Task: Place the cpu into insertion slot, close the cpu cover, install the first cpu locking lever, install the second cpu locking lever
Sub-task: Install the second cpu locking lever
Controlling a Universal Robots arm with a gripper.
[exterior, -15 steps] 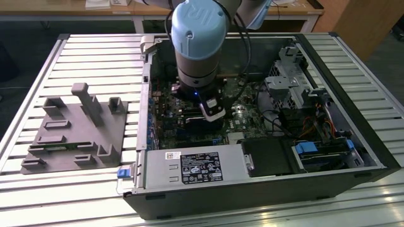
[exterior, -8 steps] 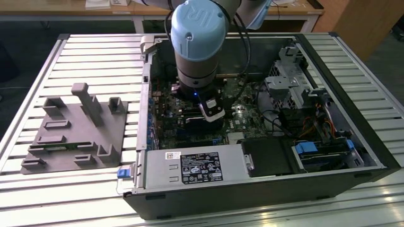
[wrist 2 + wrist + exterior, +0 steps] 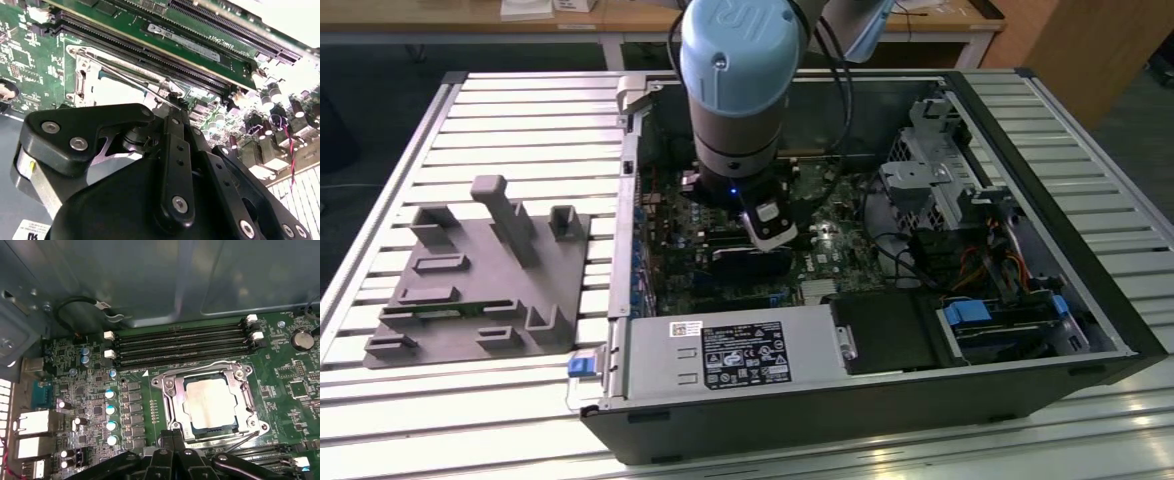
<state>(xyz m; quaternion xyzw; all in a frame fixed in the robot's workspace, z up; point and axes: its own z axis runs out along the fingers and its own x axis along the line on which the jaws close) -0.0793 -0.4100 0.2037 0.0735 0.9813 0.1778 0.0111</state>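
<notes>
The cpu [image 3: 210, 400] lies flat in the insertion slot [image 3: 207, 431], its silvery face showing through the window of the cpu cover [image 3: 169, 399], which is down over it. One wire locking lever [image 3: 215, 363] runs along the cover's edge beside the memory slots. A second lever [image 3: 241, 441] slants up off the opposite edge. My gripper [image 3: 173, 432] is at the socket's corner with its fingers together. In the second wrist view its tips [image 3: 175, 97] touch the end of a thin lever [image 3: 125, 75] over the bright cpu [image 3: 117, 92]. The gripper [image 3: 767, 232] hangs inside the open case.
Long black memory slots [image 3: 185, 342] flank the socket, with capacitors [image 3: 111, 410] and rear ports [image 3: 35, 425] on the board. The computer case [image 3: 1014, 130] holds drive bays and cables [image 3: 987, 270]. A grey fixture [image 3: 480, 270] sits on the slatted table at the exterior view's left.
</notes>
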